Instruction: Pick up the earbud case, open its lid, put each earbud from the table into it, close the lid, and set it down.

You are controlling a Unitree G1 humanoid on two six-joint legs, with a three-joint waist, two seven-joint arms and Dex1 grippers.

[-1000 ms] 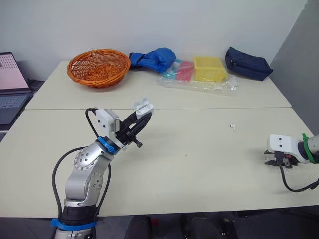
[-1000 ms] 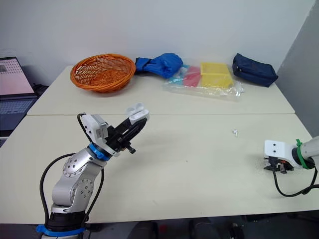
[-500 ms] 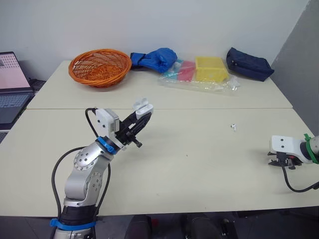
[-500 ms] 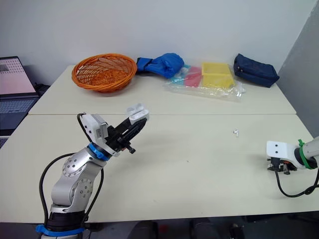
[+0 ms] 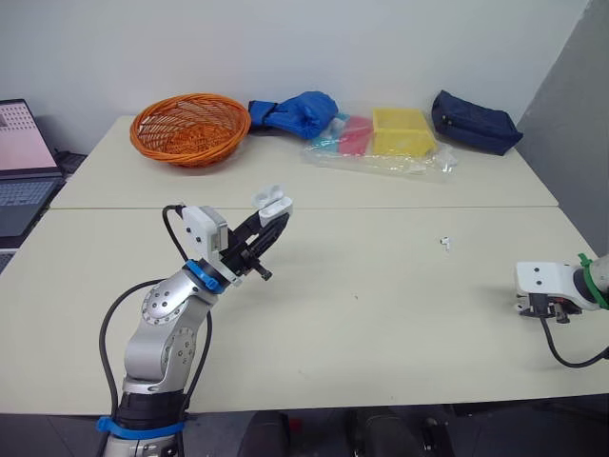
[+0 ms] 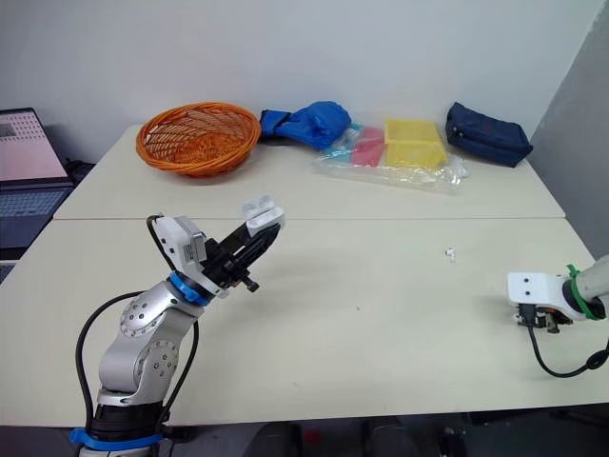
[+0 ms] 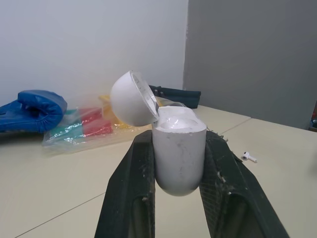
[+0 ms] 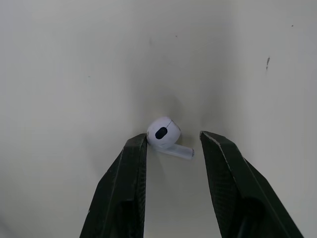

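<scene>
Centre left, your left gripper [image 5: 271, 220] clamps the earbud case [image 7: 178, 151], lid [image 7: 130, 99] open, above open table [image 5: 381, 324]; at the frame's right edge, near the table's rim, your right gripper [image 8: 173, 140] stands parted astride one earbud [image 8: 165, 135]; a second earbud [image 5: 443, 243] lies centre right.

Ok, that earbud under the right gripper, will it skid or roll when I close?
Likely light and slick: the earbud is small, glossy plastic on a smooth table. Its round head sits off-centre in the right gripper, jaws open, so closing may spin it. The flat-lying stem should limit rolling.
</scene>
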